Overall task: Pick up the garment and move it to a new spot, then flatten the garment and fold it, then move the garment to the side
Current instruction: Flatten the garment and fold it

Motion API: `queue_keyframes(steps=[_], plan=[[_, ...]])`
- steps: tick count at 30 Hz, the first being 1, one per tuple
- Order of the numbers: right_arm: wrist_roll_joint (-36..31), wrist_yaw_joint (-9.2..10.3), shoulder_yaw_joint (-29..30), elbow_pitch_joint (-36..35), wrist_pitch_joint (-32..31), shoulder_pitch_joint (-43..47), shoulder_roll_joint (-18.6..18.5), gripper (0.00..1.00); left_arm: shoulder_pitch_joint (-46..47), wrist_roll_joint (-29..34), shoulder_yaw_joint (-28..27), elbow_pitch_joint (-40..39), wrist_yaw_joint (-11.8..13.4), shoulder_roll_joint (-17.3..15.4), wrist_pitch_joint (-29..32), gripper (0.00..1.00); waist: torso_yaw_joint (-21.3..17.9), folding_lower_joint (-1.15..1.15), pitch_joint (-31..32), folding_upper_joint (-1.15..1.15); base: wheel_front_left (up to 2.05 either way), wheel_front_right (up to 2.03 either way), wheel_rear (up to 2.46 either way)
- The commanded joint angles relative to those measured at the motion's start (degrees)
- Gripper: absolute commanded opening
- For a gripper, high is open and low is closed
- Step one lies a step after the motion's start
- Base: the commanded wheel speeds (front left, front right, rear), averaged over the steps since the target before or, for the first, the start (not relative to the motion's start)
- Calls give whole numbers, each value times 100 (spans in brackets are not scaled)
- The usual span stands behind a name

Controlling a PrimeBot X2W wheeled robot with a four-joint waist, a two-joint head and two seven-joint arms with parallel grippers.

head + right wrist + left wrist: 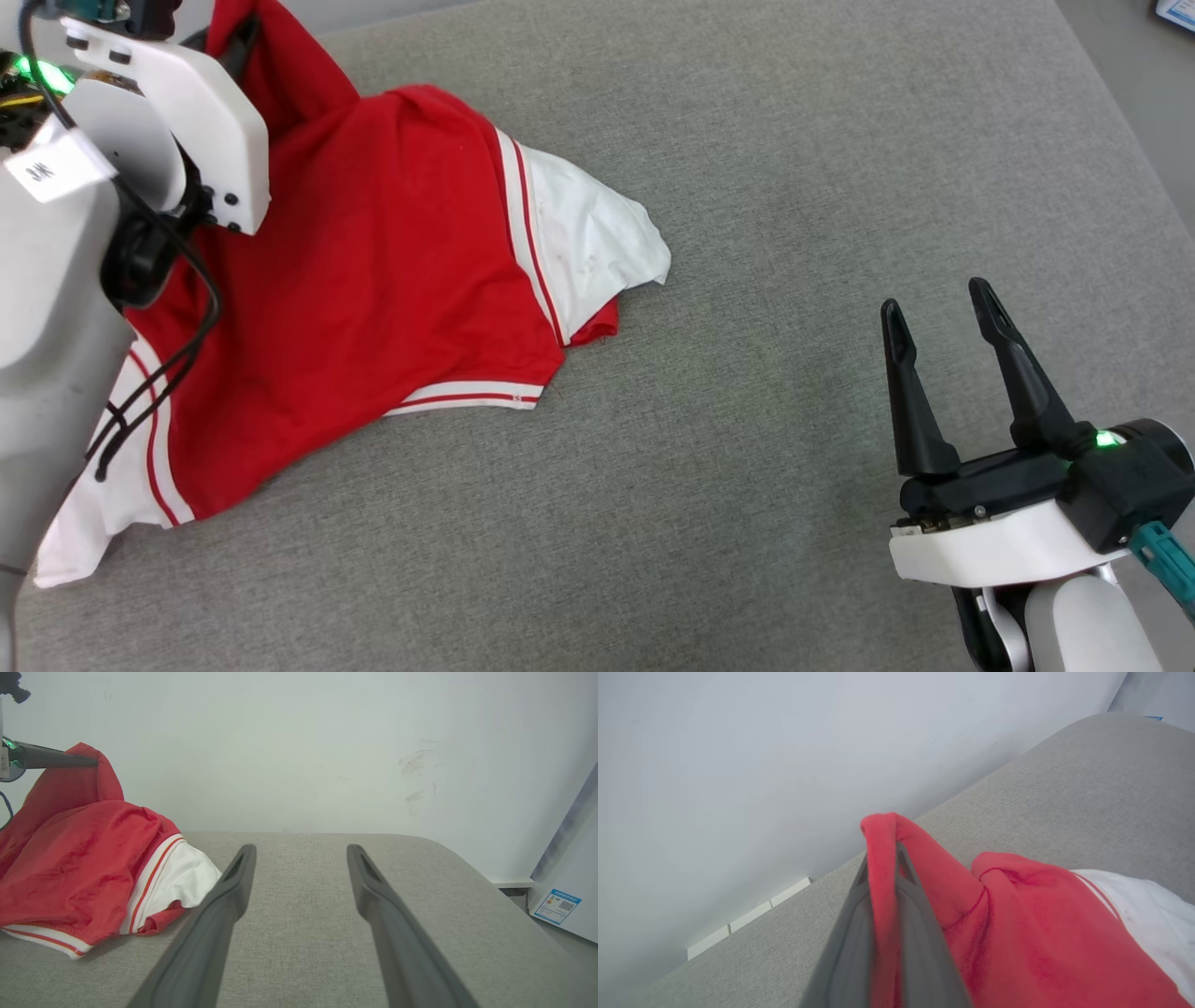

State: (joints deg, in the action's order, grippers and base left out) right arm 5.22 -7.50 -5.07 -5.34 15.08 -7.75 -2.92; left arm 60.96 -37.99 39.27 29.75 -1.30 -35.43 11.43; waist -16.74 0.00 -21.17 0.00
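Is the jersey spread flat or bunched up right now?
Bunched up, not flat. The left gripper holds one edge of the jersey raised; the rest drapes in folds on the grey cushion.

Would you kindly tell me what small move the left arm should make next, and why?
Probably open the left gripper: it is shut on a red fold of the garment, whose bulk lies on the grey surface; the right gripper stands open, apart.
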Motion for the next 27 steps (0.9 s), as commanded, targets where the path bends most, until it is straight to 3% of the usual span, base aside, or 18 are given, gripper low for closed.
queue_keyframes(steps=[1, 2, 9, 16, 23, 27], plan=[[-2, 2, -8, 20, 13, -33, 8, 100, -12, 41, 48, 113, -2, 57, -87, 88, 23, 0, 8, 0, 0, 0, 0], [-1, 2, -16, 25, 14, -26, 7, 100, -71, 18, 84, 211, -52, 105, -90, 100, 38, 0, 15, 0, 0, 0, 0], [-61, 2, 21, 43, 13, -20, 7, 100, -240, 51, 52, 502, -186, 299, -1015, 100, 225, 0, 161, 0, 0, 0, 0], [-203, 2, 218, 65, 14, 85, 7, 100, -676, 177, -192, 168, -33, 280, -2437, 100, 598, 0, 536, 0, 0, 0, 0], [-382, 2, 368, 66, 14, 262, 7, 100, -2195, 535, -1073, -1491, 698, 32, -2664, 100, 1087, 0, 961, 0, 0, 0, 0], [-441, 3, 404, 71, 13, 353, 7, 100, -3408, 637, -1732, -2350, 1015, 73, -2661, 100, 1252, 0, 1106, 0, 0, 0, 0]])
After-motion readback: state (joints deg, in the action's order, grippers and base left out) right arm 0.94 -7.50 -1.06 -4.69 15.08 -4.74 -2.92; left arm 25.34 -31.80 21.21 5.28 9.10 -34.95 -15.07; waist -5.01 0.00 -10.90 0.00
